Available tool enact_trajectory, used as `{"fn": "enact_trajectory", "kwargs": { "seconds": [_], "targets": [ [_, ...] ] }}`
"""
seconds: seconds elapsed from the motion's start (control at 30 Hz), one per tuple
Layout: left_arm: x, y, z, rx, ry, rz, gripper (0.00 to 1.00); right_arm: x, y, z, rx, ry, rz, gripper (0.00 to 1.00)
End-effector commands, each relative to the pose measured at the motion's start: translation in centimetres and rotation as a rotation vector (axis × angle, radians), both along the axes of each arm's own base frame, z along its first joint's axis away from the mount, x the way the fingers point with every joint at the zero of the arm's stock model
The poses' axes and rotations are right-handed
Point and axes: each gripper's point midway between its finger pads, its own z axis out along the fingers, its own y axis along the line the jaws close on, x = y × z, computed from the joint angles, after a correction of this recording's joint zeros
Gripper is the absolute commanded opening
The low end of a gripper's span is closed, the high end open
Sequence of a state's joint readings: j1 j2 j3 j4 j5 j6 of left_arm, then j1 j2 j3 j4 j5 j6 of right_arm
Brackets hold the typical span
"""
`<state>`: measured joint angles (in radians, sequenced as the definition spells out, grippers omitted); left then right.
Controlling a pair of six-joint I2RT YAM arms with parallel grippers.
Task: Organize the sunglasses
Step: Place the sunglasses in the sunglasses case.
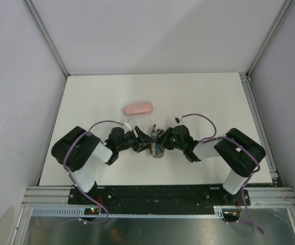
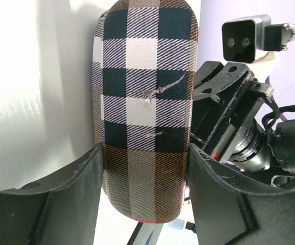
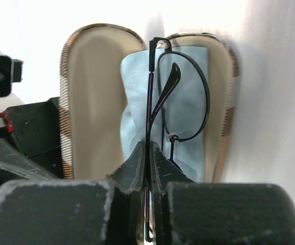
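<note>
The wire-framed sunglasses [image 3: 151, 87] with rounder clear lenses hang folded and on edge from my right gripper [image 3: 148, 145], which is shut on their frame. They hover just over the open checkered case [image 3: 89, 97], whose right half holds a light blue cloth [image 3: 134, 102]. My left gripper [image 2: 145, 148] is shut on the outside of one checkered case [image 2: 145, 76] half, a finger pressed to each side. From above, both grippers meet at the case [image 1: 156, 149] in the table's middle: left gripper [image 1: 140, 142], right gripper [image 1: 163, 139].
A pink oblong case [image 1: 138, 108] lies closed behind the grippers. The right arm's wrist [image 2: 239, 138] and its camera [image 2: 244, 38] sit close beside the checkered case. White walls and metal rails [image 1: 254, 117] border the white table [image 1: 203, 97].
</note>
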<state>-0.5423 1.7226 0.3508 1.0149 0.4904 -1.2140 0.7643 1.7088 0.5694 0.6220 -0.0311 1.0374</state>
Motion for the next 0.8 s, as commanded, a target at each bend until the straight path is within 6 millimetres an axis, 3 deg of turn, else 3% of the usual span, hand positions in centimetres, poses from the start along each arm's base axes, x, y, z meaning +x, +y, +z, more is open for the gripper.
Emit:
{"fn": "enact_trajectory", "kwargs": {
  "seconds": [0.0, 0.27, 0.5, 0.77],
  "targets": [
    [0.3, -1.2, 1.9, -0.049, -0.060, -0.052, 0.56, -0.2, 1.3, 3.0, 0.074, -0.055, 0.042, 0.00],
    [0.0, -1.4, 2.5, -0.068, -0.066, -0.081, 0.56, -0.4, 2.0, 1.7, 0.101, -0.027, 0.073, 0.00],
    [0.0, -1.4, 2.4, -0.066, -0.063, -0.082, 0.56, -0.5, 1.1, 0.9, 0.098, -0.012, 0.046, 0.00],
    [0.0, -1.4, 2.3, -0.064, -0.063, -0.080, 0.56, -0.3, 0.3, 0.6, 0.077, -0.003, 0.026, 0.15]
  ]
}}
